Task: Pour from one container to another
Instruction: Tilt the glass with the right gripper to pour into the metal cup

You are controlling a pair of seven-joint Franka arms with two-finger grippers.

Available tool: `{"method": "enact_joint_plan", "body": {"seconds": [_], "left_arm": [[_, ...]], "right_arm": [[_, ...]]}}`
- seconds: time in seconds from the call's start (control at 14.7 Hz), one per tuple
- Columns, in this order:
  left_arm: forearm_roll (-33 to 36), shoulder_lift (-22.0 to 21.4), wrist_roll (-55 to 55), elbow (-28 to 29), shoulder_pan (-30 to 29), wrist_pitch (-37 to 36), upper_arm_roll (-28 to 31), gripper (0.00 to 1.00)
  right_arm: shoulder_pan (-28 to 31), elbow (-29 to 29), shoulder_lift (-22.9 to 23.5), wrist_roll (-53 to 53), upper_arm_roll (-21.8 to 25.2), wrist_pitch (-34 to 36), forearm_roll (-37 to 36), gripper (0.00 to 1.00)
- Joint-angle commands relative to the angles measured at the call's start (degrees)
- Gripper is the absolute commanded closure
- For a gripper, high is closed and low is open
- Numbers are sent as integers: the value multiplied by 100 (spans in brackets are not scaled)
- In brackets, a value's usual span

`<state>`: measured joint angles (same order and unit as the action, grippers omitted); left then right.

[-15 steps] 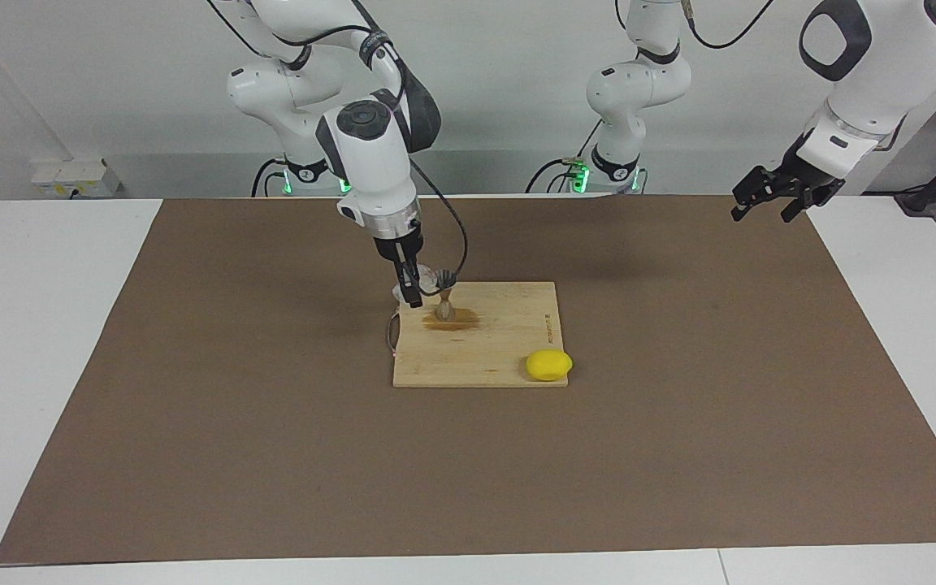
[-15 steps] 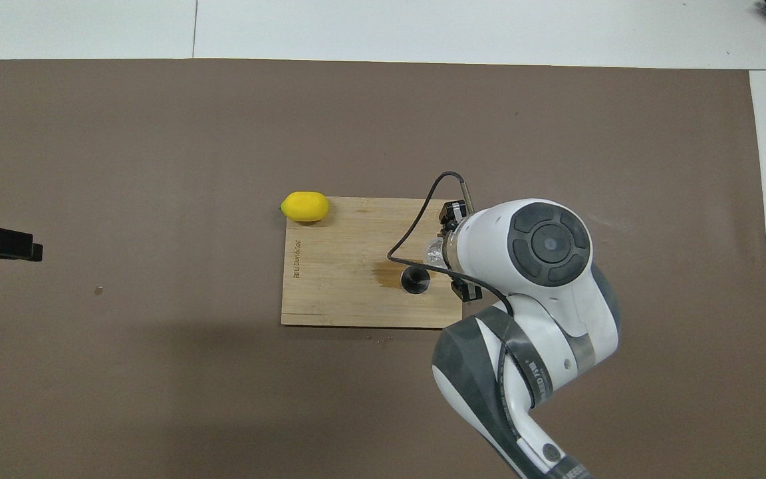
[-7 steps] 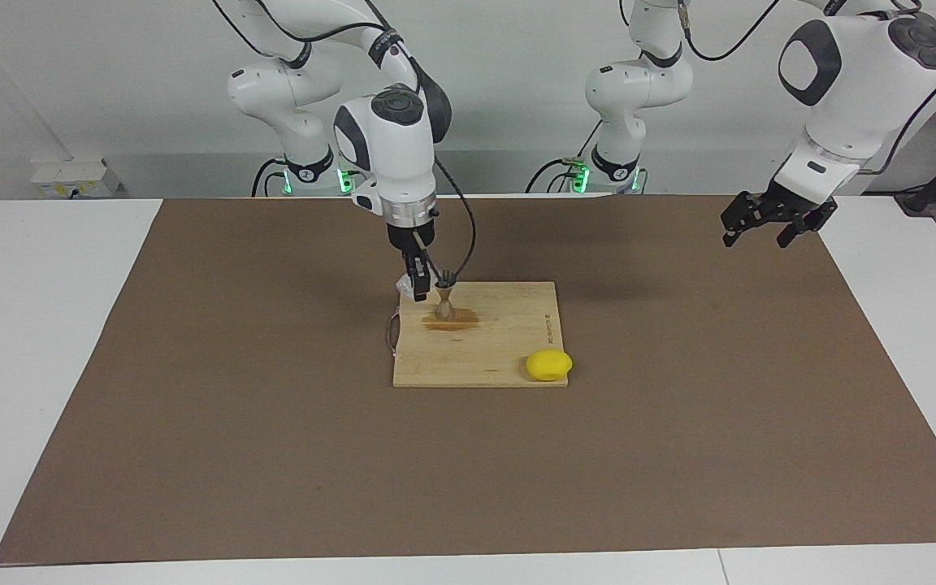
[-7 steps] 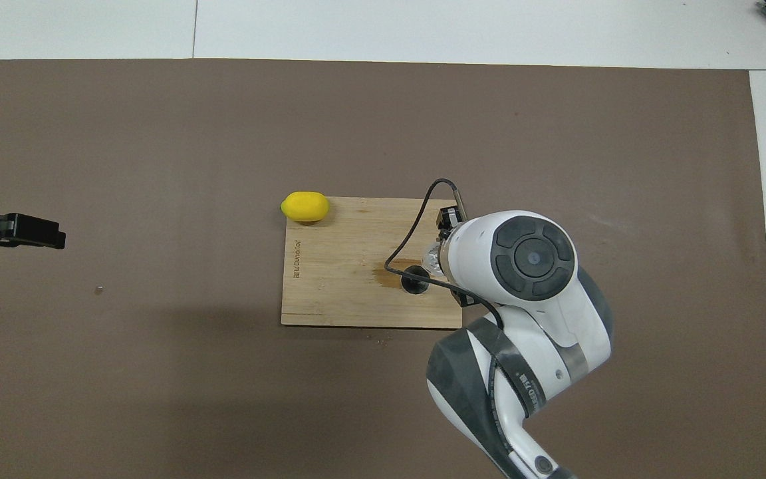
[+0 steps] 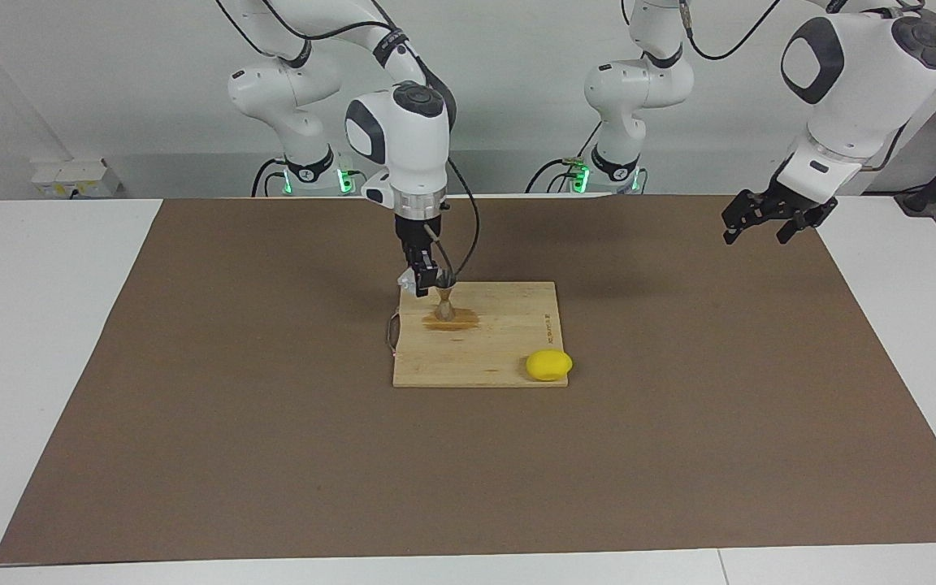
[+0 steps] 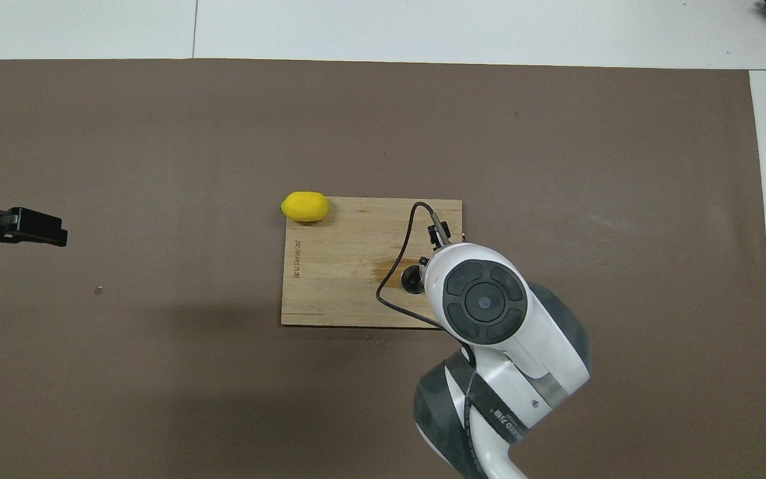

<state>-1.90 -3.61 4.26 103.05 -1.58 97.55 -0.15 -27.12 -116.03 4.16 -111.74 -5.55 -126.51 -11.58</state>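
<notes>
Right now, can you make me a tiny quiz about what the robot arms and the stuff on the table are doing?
1. True or false: the lemon sits on a corner of the wooden board.
2. Which gripper holds the glass cup? A right B left
3. Fill in: the brown stain lies around the foot of the metal ____.

Key: 1 true. 2 A, the right gripper; the left gripper waits in the air. 3 jigger.

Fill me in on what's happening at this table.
The right gripper holds the glass cup over the cutting board, right beside the top of the metal jigger standing there. A brown wet patch surrounds the jigger's foot. A lemon lies at the board's corner farther from the robots. The left gripper waits in the air over the mat at its own end.
</notes>
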Motion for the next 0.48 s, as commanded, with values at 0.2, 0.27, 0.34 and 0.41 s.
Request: {"method": "enact_joint_plan", "body": {"seconds": [0.2, 0.27, 0.34, 0.41], "left_arm": [[120, -34, -188, -92, 132, -166, 86, 0], [120, -34, -206, -83, 131, -166, 86, 0], [120, -34, -206, -83, 131, -157, 86, 0], [120, -34, -206, -83, 131, -157, 86, 0]], "right_arm": [[110, -78, -100, -217, -8, -58, -73, 100], [137, -86, -91, -208, -8, -50, -38, 100], [172, -77, -82, -191, -8, -58, 241, 100], [207, -51, -65, -147, 1, -76, 583, 100]]}}
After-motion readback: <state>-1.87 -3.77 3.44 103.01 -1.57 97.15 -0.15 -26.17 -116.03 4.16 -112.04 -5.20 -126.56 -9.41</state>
